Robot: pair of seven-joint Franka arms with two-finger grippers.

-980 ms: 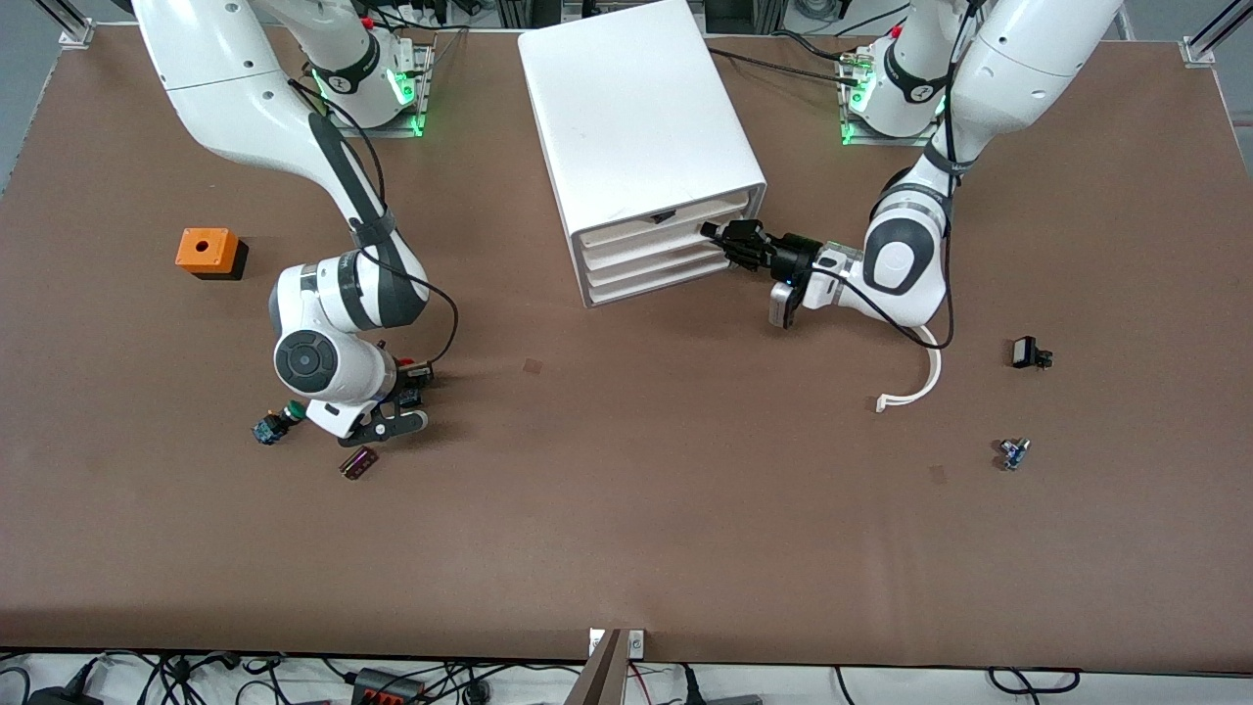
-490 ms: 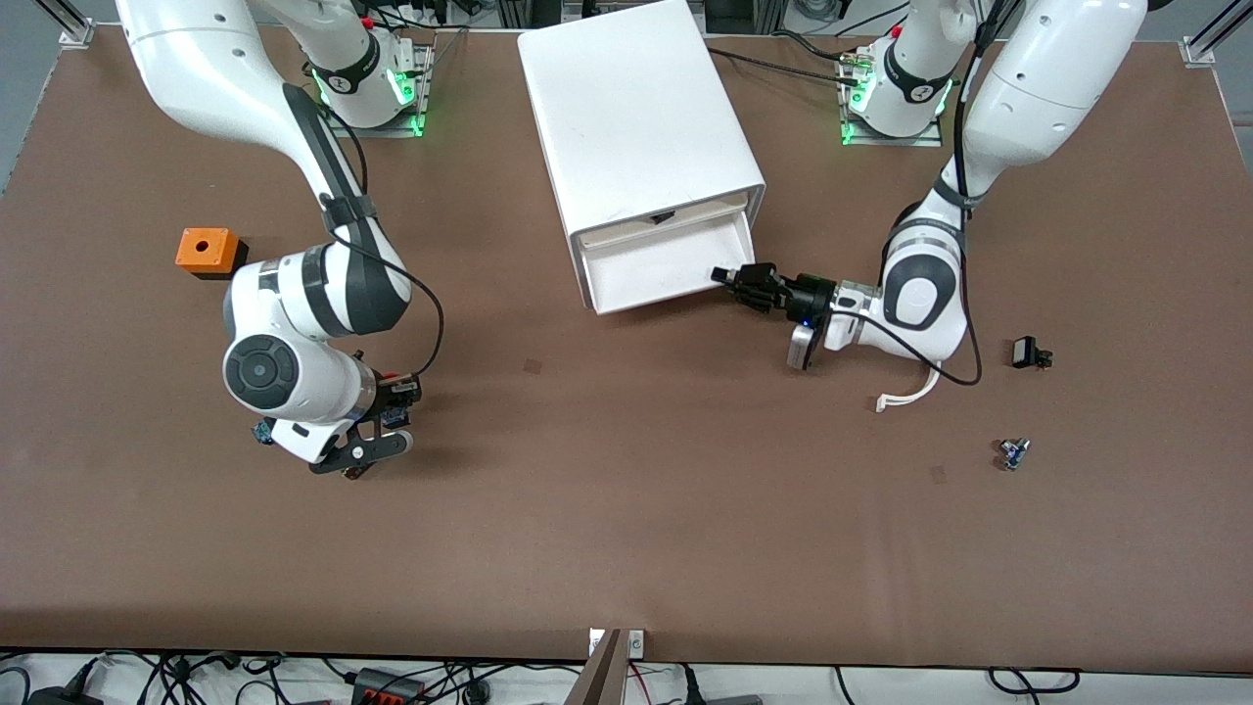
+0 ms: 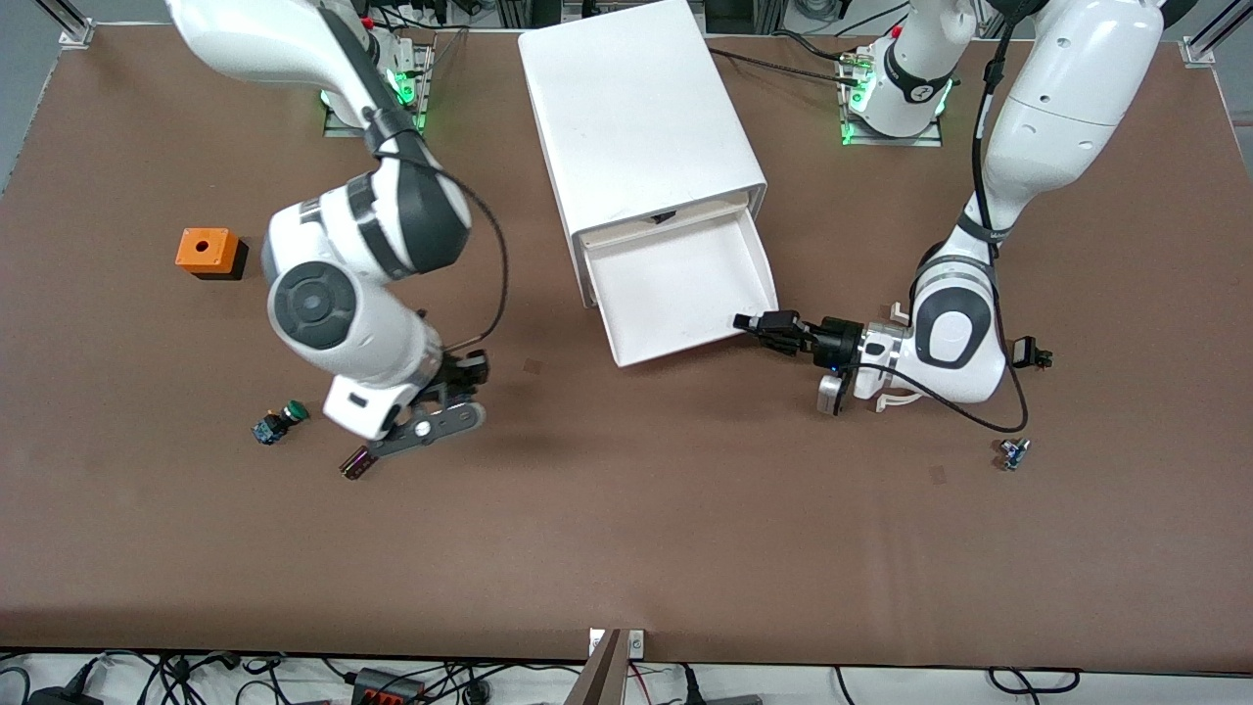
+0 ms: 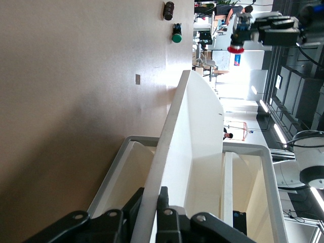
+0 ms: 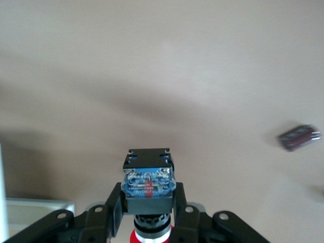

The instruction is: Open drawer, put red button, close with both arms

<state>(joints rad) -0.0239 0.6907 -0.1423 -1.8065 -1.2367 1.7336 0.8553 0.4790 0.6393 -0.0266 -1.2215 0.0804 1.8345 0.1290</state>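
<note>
The cabinet (image 3: 636, 108) stands at the back middle of the table, and its top drawer (image 3: 685, 284) is pulled well out. My left gripper (image 3: 754, 323) is shut on the drawer's front wall at the corner toward the left arm's end. The left wrist view shows that wall (image 4: 172, 152) pinched between the left gripper's (image 4: 151, 202) fingers. My right gripper (image 3: 458, 377) hangs over the bare table toward the right arm's end from the drawer. The right gripper (image 5: 148, 202) is shut on the red button (image 5: 148, 185), blue-black body outward and red cap toward the wrist. The held red button (image 4: 235, 48) also shows in the left wrist view.
A green-capped button (image 3: 278, 421) and a purple component (image 3: 358, 462) lie near the right gripper. An orange box (image 3: 207, 251) sits toward the right arm's end. A black part (image 3: 1028, 352), a small blue part (image 3: 1013, 452) and a white curved piece (image 3: 896, 401) lie by the left arm.
The left gripper has drawn the top drawer out toward the front camera. The right arm has risen from the table with the red button and swung toward the cabinet.
</note>
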